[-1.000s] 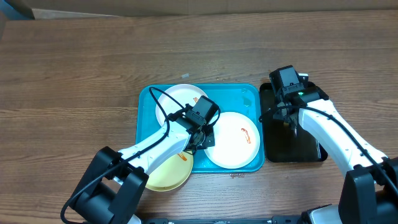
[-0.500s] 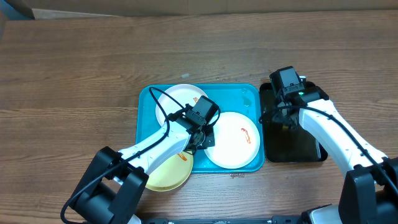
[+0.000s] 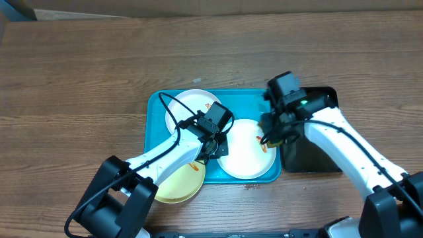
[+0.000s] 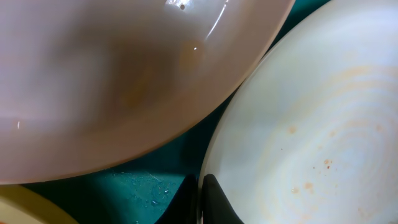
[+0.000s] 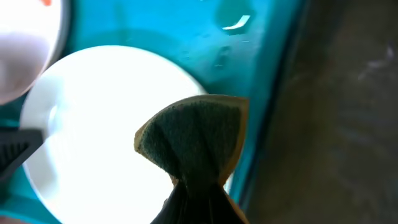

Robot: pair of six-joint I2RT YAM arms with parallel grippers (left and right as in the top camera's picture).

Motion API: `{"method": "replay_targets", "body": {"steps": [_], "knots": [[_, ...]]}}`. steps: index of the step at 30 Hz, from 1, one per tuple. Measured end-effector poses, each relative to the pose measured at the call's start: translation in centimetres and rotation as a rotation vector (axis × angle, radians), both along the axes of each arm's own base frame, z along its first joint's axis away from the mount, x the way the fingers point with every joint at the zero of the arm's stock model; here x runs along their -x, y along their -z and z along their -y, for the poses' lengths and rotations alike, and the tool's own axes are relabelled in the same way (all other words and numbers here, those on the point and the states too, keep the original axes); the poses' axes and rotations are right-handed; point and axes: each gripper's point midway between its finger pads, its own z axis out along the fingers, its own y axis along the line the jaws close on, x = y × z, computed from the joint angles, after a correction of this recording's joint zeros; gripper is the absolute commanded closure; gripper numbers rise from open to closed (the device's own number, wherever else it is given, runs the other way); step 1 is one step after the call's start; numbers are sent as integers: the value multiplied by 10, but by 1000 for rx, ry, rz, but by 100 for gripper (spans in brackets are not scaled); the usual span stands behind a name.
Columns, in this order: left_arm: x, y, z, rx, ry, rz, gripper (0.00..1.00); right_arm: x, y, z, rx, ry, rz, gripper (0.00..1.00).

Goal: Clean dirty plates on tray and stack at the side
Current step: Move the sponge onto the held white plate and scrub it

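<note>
The turquoise tray holds a white plate at the back left and a white plate with an orange-red smear at the right. A pale yellow plate overhangs its front left. My left gripper is shut on the left rim of the right plate; the other white plate shows above it. My right gripper is shut on a dark green sponge and hangs over the right edge of that plate.
A narrower black tray lies right of the turquoise tray on the brown wooden table. It also shows in the right wrist view. A cardboard edge runs along the table's back.
My right gripper has moved left with the sponge, from over the black tray to over the right plate. The left arm has not moved.
</note>
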Motion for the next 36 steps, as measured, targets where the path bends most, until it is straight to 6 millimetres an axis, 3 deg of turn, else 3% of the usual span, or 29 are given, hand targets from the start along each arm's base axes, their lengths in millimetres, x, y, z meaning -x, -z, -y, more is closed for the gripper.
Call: {"method": "replay_targets", "body": {"steps": [4, 9, 19, 30, 36], "knots": [[0, 0, 0, 0, 0, 0, 96, 0, 3, -9, 48, -38, 46, 96], [0, 0, 0, 0, 0, 0, 96, 0, 21, -13, 87, -57, 104, 96], [0, 0, 0, 0, 0, -1, 96, 1, 56, -5, 110, -46, 177, 96], [0, 0, 0, 0, 0, -1, 96, 4, 73, -6, 76, -35, 201, 96], [1, 0, -1, -2, 0, -4, 96, 5, 81, -17, 14, -32, 168, 96]]}}
